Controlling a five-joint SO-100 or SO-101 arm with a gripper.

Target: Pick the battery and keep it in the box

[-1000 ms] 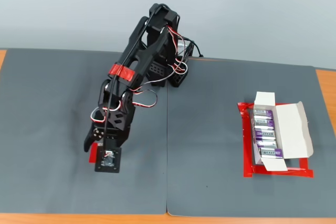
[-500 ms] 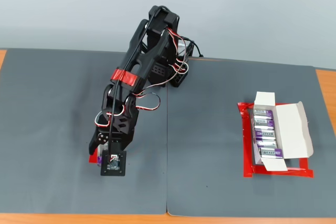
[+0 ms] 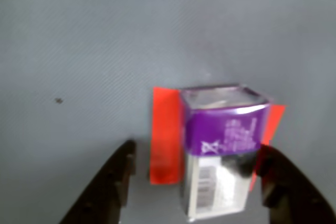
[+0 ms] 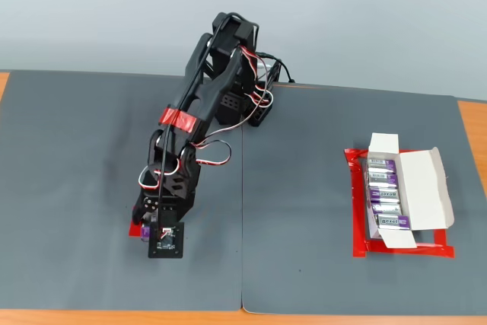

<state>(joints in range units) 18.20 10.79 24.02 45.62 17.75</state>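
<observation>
In the wrist view a purple and silver-grey battery [image 3: 223,150] stands on a red tape patch [image 3: 165,135]. My gripper [image 3: 195,151] is open and straddles it. The left finger [image 3: 118,182] stands well clear of the battery, while the right finger [image 3: 281,184] is close to its right side. The fixed view shows the gripper [image 4: 152,227] low over the mat at the left, with a sliver of the battery [image 4: 143,230] beside the wrist camera. Far to the right lies the white box [image 4: 423,188], flaps open, with several batteries [image 4: 384,197] in a row inside.
The box sits on a red tape outline [image 4: 356,211]. The arm's base [image 4: 243,104] stands at the back centre of the grey mat [image 4: 304,188]. A seam in the mat [image 4: 242,249] runs front to back. The wooden table edge [image 4: 472,123] shows at the right.
The arm has lowered and reached slightly forward, bringing the open gripper down around the battery on the red patch. The box and its batteries have not moved.
</observation>
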